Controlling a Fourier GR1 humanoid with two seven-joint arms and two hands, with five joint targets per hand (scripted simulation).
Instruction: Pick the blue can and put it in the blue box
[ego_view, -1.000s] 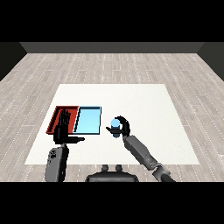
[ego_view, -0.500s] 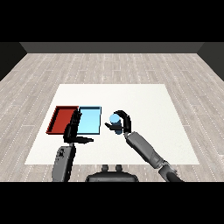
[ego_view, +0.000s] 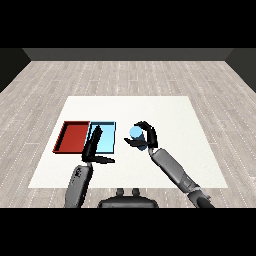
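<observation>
The right hand curls round the blue can, holding it upright above the white bench, just right of the light blue tray. The left hand, fingers straight, overlaps that tray's near edge, beside the red tray.

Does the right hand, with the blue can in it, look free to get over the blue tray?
Probably yes: the right hand holds the blue can just right of the blue tray. The left hand covers only the tray's left part.
</observation>
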